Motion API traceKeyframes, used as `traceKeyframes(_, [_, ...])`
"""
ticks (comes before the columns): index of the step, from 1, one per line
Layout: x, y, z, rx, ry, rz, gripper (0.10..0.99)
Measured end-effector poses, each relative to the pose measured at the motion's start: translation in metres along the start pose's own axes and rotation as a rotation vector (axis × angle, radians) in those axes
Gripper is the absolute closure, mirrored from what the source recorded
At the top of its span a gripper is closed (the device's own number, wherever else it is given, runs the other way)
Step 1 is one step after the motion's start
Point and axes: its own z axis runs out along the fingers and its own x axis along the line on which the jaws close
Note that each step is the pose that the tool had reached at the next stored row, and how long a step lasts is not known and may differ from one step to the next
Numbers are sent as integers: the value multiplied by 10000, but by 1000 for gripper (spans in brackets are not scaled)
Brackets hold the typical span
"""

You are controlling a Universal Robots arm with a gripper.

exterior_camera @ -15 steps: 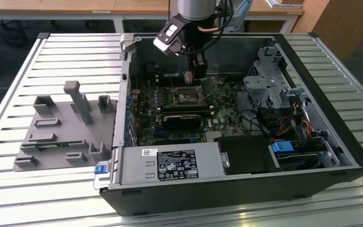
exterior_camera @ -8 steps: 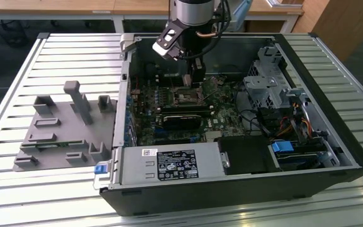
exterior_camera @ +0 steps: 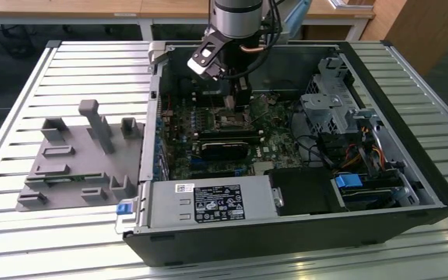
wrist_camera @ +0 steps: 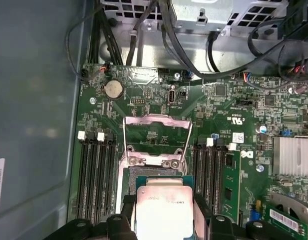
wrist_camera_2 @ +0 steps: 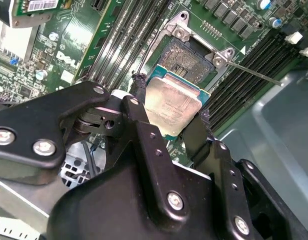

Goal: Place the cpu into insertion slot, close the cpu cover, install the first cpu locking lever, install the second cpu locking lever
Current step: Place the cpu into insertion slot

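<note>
Silver-topped flat square cpu (wrist_camera_2: 172, 100), likely light, rigid and fragile underneath; black gripper (wrist_camera_2: 169, 114) pinches its opposite edges near the dark square insertion slot (wrist_camera_2: 191, 56).

Black label (exterior_camera: 217, 204) with small white print and a small white sticker (exterior_camera: 185, 188) on the grey power supply box (exterior_camera: 165, 214). White maker's logo (wrist_camera_2: 68, 60) on the green circuit board (wrist_camera_2: 81, 35). Barcode sticker (wrist_camera_2: 41, 5) on a card. Faint engraving on the chip (wrist_camera: 161, 210), too small to read.
</note>
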Motion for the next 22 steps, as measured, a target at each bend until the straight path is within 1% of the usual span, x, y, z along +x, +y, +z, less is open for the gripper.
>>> traceKeyframes(13, [2, -7, 53, 0, 0, 1, 545])
traceKeyframes(16, [3, -10, 84, 0, 0, 0, 545])
traceKeyframes(22, [8, -23, 171, 0, -1, 4, 545])
